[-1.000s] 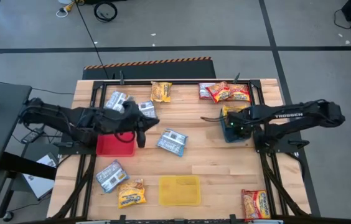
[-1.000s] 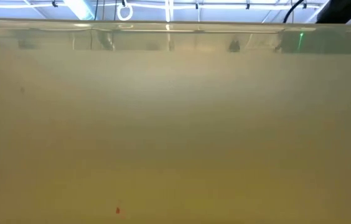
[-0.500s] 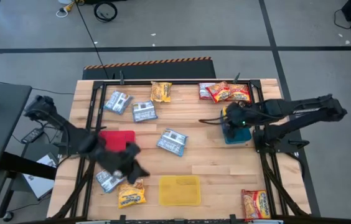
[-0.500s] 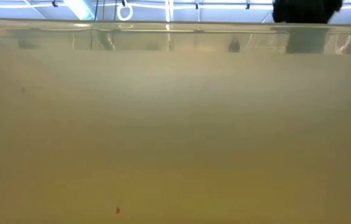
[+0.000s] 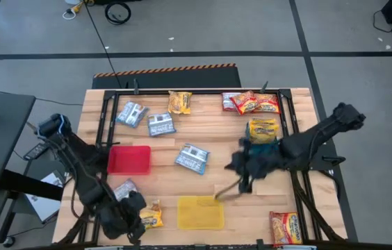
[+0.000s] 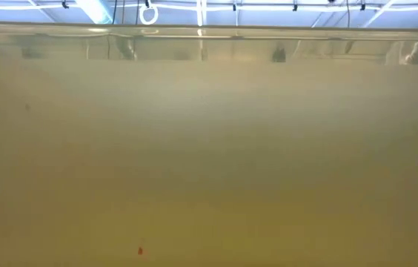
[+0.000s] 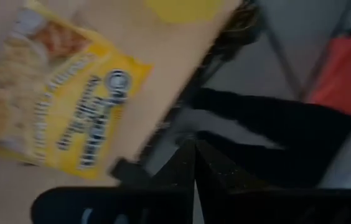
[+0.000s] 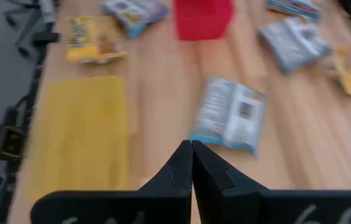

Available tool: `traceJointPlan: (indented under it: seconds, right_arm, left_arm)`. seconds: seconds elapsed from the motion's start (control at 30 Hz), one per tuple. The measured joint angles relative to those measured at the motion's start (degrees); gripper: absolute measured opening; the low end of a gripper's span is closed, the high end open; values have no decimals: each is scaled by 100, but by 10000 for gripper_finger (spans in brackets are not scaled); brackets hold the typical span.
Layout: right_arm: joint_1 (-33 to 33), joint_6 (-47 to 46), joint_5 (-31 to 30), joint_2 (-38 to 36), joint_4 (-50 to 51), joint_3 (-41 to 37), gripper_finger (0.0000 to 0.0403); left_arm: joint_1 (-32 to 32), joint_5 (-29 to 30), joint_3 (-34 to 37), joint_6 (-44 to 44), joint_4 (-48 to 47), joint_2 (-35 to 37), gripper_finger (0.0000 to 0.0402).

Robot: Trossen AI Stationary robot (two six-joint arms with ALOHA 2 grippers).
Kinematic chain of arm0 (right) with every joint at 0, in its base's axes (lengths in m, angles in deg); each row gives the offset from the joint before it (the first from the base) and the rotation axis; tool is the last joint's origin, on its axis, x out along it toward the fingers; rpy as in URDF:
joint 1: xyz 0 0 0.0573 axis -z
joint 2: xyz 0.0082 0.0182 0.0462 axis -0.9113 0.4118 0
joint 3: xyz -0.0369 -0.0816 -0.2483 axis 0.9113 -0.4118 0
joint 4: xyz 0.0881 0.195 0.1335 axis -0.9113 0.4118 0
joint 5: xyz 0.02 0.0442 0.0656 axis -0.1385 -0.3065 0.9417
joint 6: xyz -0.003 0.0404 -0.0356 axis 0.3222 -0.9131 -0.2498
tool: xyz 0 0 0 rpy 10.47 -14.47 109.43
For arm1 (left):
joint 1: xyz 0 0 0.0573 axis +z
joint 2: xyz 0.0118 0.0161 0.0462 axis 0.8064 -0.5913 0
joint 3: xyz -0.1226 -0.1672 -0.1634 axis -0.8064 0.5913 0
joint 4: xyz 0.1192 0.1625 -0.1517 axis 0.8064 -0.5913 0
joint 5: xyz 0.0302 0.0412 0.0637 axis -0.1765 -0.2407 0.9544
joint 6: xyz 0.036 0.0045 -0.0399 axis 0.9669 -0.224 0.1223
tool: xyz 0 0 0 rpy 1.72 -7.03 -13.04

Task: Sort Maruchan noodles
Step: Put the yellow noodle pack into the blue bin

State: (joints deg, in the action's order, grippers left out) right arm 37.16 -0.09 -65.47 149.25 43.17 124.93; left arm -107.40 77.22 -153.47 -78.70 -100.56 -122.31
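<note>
Both grippers are closed and hold nothing. The left gripper [image 5: 128,217] hangs just beside a yellow packet [image 5: 149,216], probably its next pick; the right gripper [image 5: 241,170] hovers between the yellow tray [image 5: 200,212] and a blue packet [image 5: 192,157].

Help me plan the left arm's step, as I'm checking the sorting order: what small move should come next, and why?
Probably open the left gripper and lower it onto the yellow noodle packet. Its fingers are shut and empty, it hovers right beside that packet, and the yellow tray lies just alongside.
</note>
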Motion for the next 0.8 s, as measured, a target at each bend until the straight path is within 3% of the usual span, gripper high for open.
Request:
traceJointPlan:
  seconds: [0.17, 0.5, 0.6, 0.8]
  right_arm:
    - [-519, -218, -299, 985, 140, 990, 9]
    - [-1104, -1237, -587, 2108, 1339, 2395, 9]
    - [-1158, -1461, -668, 2183, 1621, 2425, 9]
    - [-1161, -1861, -898, 2211, 2211, 2425, 9]
  left_arm:
    - [-217, -159, 0, 1263, -195, -492, 59]
    - [-117, -222, -5, 4381, 174, -938, 208]
    - [-160, -111, -9, 4891, 34, -1209, 226]
    - [-192, 848, -409, 5095, -627, -1798, 228]
